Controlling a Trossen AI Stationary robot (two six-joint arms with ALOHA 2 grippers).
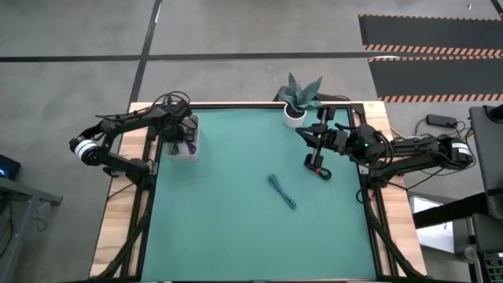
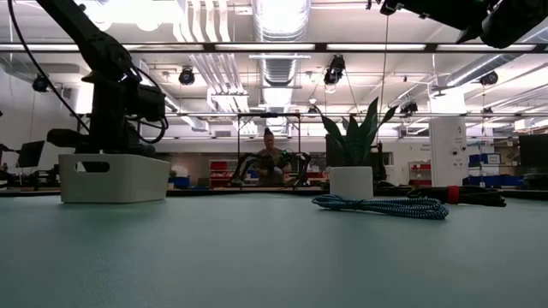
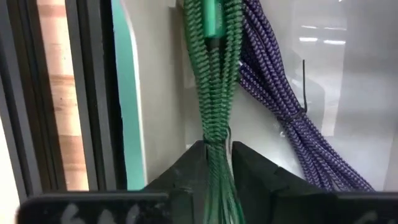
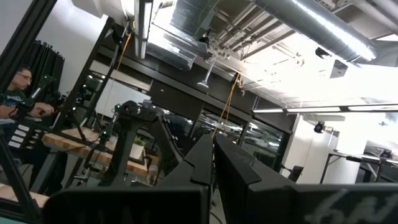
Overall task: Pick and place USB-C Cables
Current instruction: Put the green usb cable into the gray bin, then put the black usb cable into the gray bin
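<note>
Left gripper (image 3: 217, 180) clenched on green cable (image 3: 214, 81) in bin (image 1: 182, 147); wrist view reveals purple cable (image 3: 280, 87).

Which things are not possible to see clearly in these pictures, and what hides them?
- Contents of the white bin: its wall hides them in the low view; the left arm partly covers them in the high view.
- Green cable: its lower end is hidden between the left tool fingers; its top is cut by the edge.
- Purple cable: both ends cut off.
- Black and red cable: too small for detail in the high view.
</note>
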